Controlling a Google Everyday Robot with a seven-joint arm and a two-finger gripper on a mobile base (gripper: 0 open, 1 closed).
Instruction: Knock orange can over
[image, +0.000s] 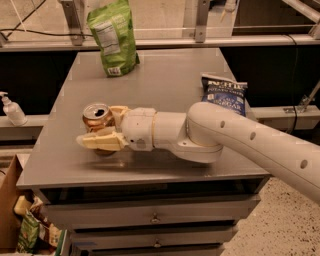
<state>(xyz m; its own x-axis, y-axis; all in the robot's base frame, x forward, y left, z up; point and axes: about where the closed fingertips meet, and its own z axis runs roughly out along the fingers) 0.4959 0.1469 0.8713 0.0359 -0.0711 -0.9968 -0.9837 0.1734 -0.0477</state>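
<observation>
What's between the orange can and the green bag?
Only bare table, in the camera view. The can stands upright front left, the bag at the back edge; the open gripper straddles the can.
</observation>
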